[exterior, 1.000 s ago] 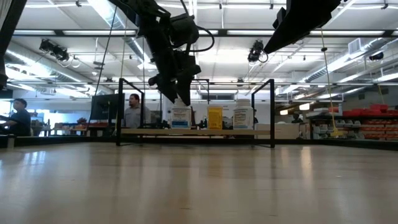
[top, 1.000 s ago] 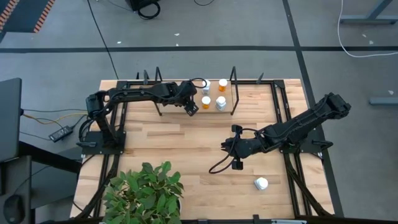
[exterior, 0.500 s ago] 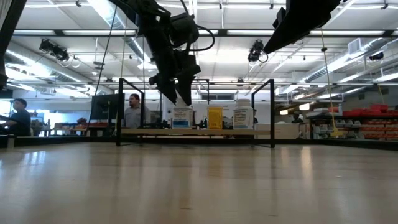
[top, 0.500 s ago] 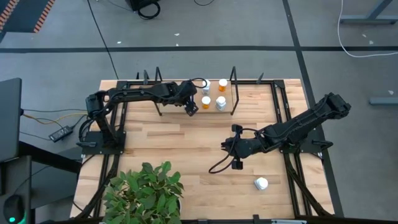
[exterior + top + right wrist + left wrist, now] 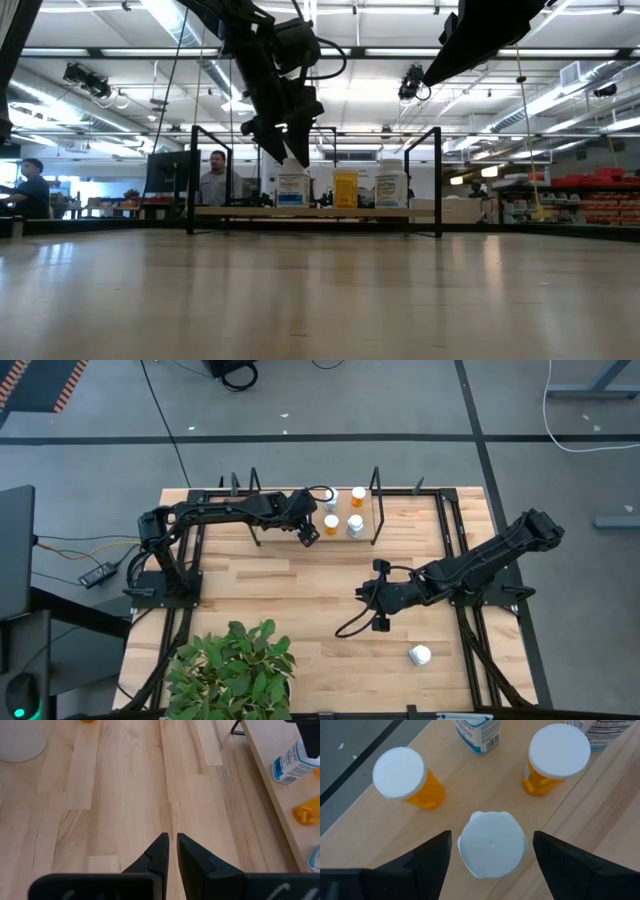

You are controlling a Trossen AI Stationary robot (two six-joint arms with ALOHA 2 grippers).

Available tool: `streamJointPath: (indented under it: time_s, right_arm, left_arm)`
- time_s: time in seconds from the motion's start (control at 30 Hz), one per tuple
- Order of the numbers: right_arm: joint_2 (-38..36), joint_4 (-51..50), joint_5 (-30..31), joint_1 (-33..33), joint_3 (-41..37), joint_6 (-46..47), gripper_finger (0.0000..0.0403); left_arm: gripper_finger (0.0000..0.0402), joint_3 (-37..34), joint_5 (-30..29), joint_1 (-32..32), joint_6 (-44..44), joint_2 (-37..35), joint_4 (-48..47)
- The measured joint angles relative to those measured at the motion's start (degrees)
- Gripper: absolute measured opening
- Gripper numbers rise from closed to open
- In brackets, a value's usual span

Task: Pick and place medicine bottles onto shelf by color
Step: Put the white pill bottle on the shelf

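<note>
Light-wood tabletop (image 5: 300, 590), upper centre: low light-wood shelf (image 5: 262, 520) holds white-capped medicine bottles (image 5: 331, 523). Left gripper (image 5: 491, 854) above white-capped bottle (image 5: 491, 844), fingers spread, apparently clear. Right gripper (image 5: 171, 840) mid-table, pinched shut, empty.

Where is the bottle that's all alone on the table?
In the high view, the lone white bottle stands near the table's front right corner, just beyond the right gripper, far from the shelf.

Two dark jointed arms, looping black cables, tapered matte-black fingers (image 5: 427, 862)
</note>
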Motion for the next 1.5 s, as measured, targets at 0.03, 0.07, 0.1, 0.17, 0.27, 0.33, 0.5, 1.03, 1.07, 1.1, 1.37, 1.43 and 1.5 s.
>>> streamJointPath:
  time_s: [0.03,0.07,0.1,0.17,0.27,0.33,0.5,1.03,1.07,1.1,1.37,1.43,1.5]
  right_arm:
    - [0.0,0.0,0.0,0.0,0.0,0.0,0.0045]
    - [0.0,0.0,0.0,0.0,0.0,0.0,0.0045]
    - [0.0,0.0,0.0,0.0,0.0,0.0,0.0045]
    - [0.0,0.0,0.0,0.0,0.0,0.0,0.0045]
    - [0.0,0.0,0.0,0.0,0.0,0.0,0.0045]
    - [0.0,0.0,0.0,0.0,0.0,0.0,0.0045]
    - [0.0,-0.2,0.0,0.0,0.0,0.1,0.0045]
    - [0.0,-1.0,0.0,0.0,0.0,0.4,0.0045]
    - [0.0,-1.0,0.0,0.0,0.0,0.6,0.0045]
    - [0.0,-1.0,0.0,0.0,0.0,0.9,0.0045]
    - [0.0,-1.9,1.2,0.0,0.0,2.7,0.0045]
    - [0.0,-1.9,1.8,0.0,0.0,3.4,0.0045]
    - [0.0,-1.9,1.9,0.0,0.0,4.1,0.0045]
  left_arm:
    - [0.0289,0.0,0.0,0.0,0.2,0.0,0.0]
    - [0.0289,0.0,0.0,0.0,0.3,0.0,0.0]
    - [0.0289,0.0,0.0,0.0,0.4,0.0,0.0]
    - [0.0289,0.0,0.0,0.0,0.7,-0.1,0.2]
    - [0.0289,0.0,-0.5,-0.1,1.8,-0.6,0.5]
    - [0.0289,0.1,-1.6,-0.1,2.0,-1.1,1.0]
    - [0.0289,0.1,-2.1,-0.4,2.9,-2.9,1.5]
    - [0.0288,0.1,-7.2,-8.0,11.9,-5.0,3.9]
    - [0.0288,0.1,-8.3,-8.8,12.0,-5.0,4.1]
    - [0.0288,0.1,-9.1,-9.6,12.0,-5.0,4.0]
    - [0.0288,0.1,-9.5,-16.7,13.1,-5.0,4.7]
    - [0.0288,0.1,-9.4,-18.5,13.4,-4.9,5.5]
    - [0.0288,0.1,-9.4,-20.0,13.4,-4.9,6.1]
